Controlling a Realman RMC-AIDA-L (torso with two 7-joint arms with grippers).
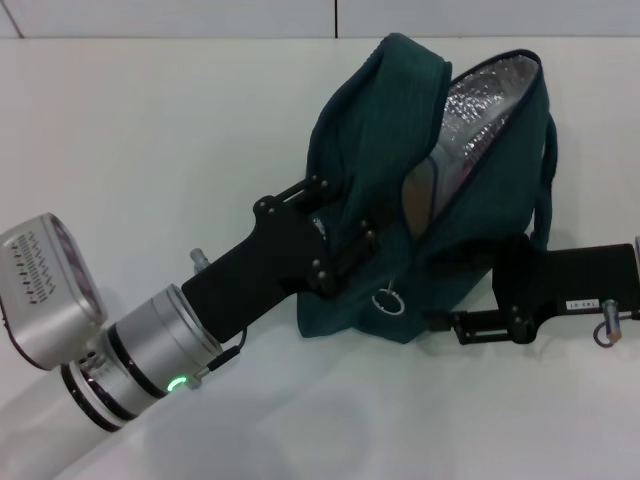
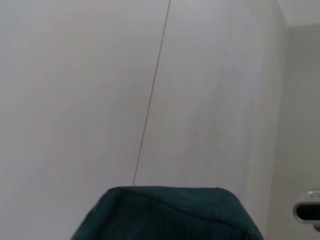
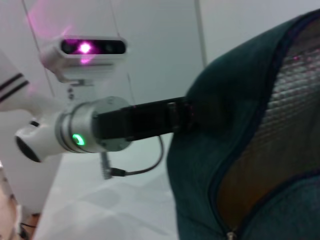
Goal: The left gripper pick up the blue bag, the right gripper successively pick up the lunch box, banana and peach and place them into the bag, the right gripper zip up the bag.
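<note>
The bag (image 1: 440,230) stands on the counter (image 1: 150,150), pinched at its near flap by the left end effector (image 1: 335,245), its zipper pull (image 1: 388,301) hanging just left of the nearer right end effector (image 1: 455,325), which is open, though how far I cannot tell.

Bright even light, soft shadows, mild blur

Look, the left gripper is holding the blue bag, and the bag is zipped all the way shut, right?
Not quite. The left gripper is holding the blue bag, but the bag is not zipped shut. Its top gapes open, and the head view shows the silver lining inside. The right wrist view shows the same open mouth.
</note>
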